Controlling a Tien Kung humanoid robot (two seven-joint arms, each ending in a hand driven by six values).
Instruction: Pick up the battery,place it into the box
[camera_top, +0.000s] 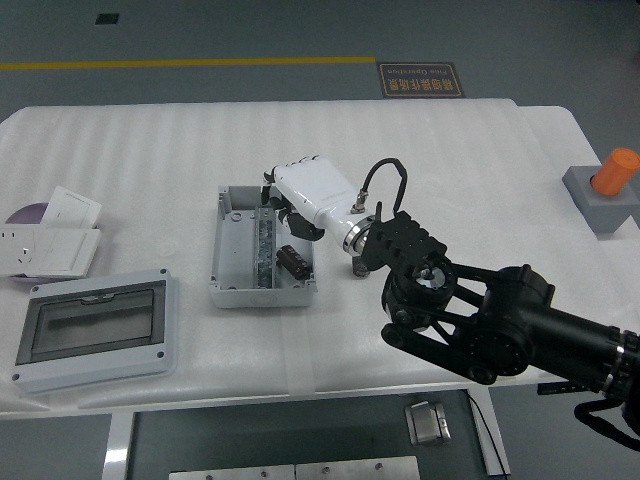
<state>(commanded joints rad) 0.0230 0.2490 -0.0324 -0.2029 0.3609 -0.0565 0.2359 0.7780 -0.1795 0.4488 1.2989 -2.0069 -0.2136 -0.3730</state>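
The only lettering in view is on a dark floor sign (420, 79) lying beyond the far edge of the table (150, 150); it carries two lines of pale print on a reddish-brown ground, turned upside down to the camera and too small to make out with any certainty. A yellow line (180, 64) runs across the floor beside it, with no writing on it. The box (230, 285), the battery (293, 260), the clear-fronted enclosure (95, 330) and the white socket plates (50, 240) at the left show no label that can be read, and none is legible on the robot's hand (300, 195) or arm
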